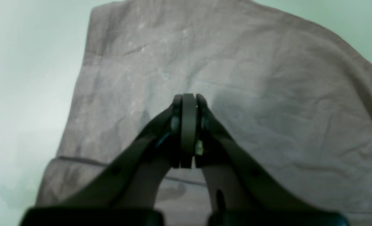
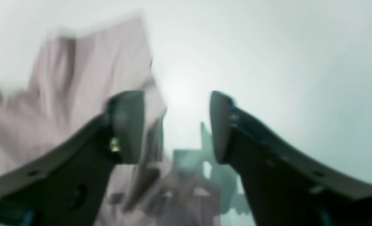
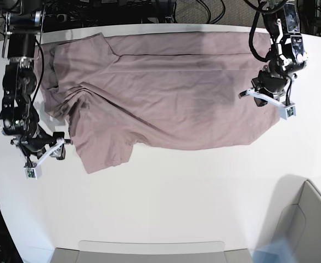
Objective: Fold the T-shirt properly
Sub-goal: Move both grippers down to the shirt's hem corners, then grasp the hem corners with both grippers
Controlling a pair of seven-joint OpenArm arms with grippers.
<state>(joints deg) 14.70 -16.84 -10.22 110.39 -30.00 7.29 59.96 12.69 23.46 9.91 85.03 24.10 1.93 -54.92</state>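
The white counter [image 3: 176, 192] is bare along its near edge, and a grey bin [image 3: 308, 219] sits at the near corner on the left arm's side. A bit farther in, close to the edge on the right arm's side, the right claw [image 3: 42, 153] hangs just off the shirt [image 3: 171, 93]. Its two fingers [image 2: 128, 125] are wide apart and nothing is between them. In the right wrist view the picture is blurry, but pink cloth shows behind one finger and white counter shows in the gap. The shirt is dusty pink and lies spread over the far half of the counter, reaching almost from one side edge to the other. Its top edge runs along the far edge of the counter. It is flat and smooth in the middle. A sleeve [image 3: 102, 150] sticks out toward the near edge, not far from the right claw. The cloth is bunched and wrinkled at the end by the right arm. The left claw [image 3: 272, 98] is over the other end of the shirt, near the far corner on the left arm's side. In the left wrist view its fingers [image 1: 189, 125] are pressed tight together with no cloth seen between them, and wrinkled pink cloth fills the picture behind them.
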